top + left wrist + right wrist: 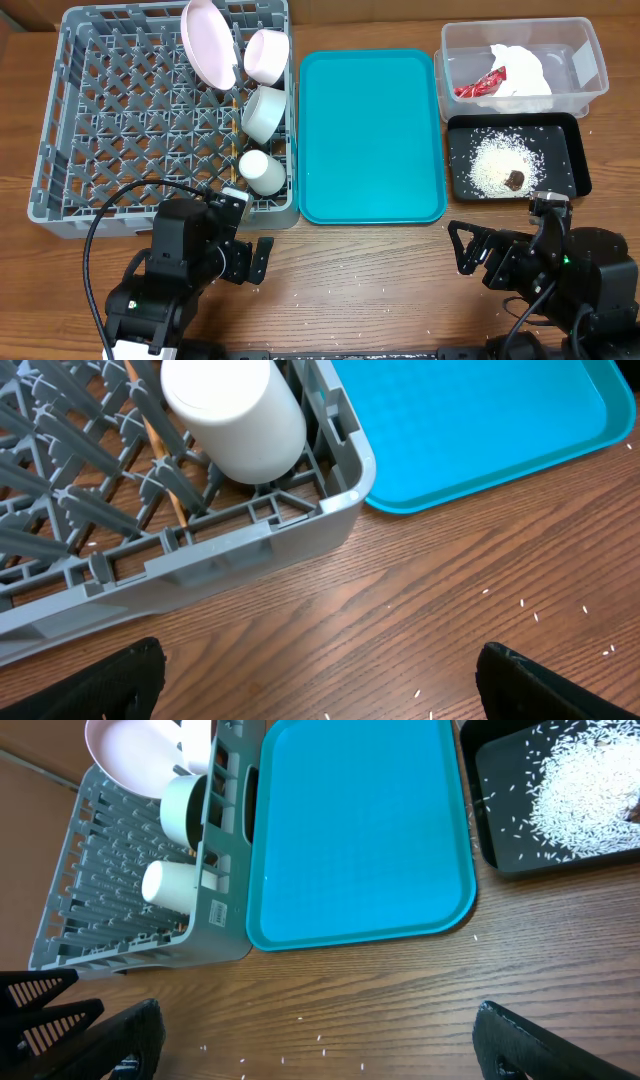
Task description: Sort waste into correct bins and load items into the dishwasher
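The grey dishwasher rack (130, 120) holds a pink plate (207, 42), a pink bowl (267, 55), a whitish-grey bowl (264, 112), a white cup (262, 172) and wooden chopsticks (165, 470) along its right side. In the clear bin (590, 50) lie a white napkin (522, 70) and a red wrapper (480, 86). The black bin (572, 135) carries a heap of rice (495, 165) with a brown lump (515, 180). My left gripper (252, 250) (320, 680) hangs open over bare wood near the rack's front right corner. My right gripper (468, 250) (320, 1040) is open below the black bin, nothing between its fingers.
A teal tray (370, 135) lies between the rack and the bins with nothing on it. A few loose rice grains (320, 1038) dot the wooden table (360, 290) along the front. Both arm bases fill the front corners.
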